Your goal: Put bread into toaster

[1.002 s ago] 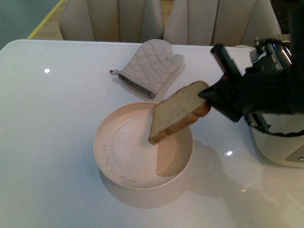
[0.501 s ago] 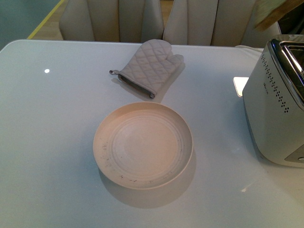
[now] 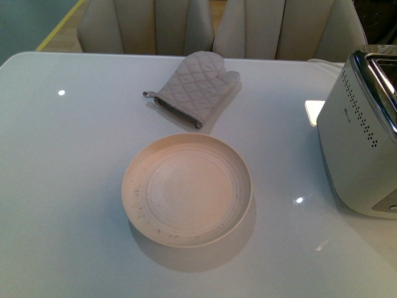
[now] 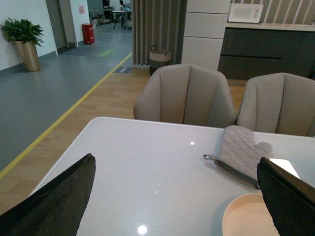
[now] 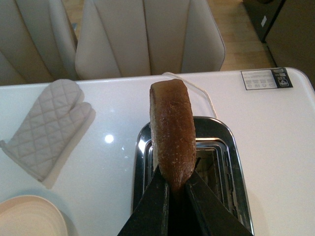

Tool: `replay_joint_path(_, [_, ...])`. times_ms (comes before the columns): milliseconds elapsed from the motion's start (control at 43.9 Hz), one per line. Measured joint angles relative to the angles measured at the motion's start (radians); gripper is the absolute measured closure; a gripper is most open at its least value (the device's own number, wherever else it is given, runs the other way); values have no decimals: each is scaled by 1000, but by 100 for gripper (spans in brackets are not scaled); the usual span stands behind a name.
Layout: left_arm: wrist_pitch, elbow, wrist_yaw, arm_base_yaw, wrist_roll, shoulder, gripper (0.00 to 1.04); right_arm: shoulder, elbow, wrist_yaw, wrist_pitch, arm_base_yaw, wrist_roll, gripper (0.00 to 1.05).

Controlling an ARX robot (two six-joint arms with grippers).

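Square the bread (image 5: 171, 132) edge-on to a slot of the toaster (image 5: 235, 167), keeping it upright, and lower slowly to clear the chrome lips without snagging (seems to sit a little to one side of the open slot for now). Pinched at its lower edge by the right gripper (image 5: 176, 189), closed on the crust, standing straight out from the fingers. Poised over the toaster's chrome top, not yet in any slot.
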Motion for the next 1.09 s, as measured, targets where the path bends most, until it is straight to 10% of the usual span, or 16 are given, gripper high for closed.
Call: replay_joint_path(1093, [0,0,0,0,0,0,7,111,-62,81,-29,10,-13,102])
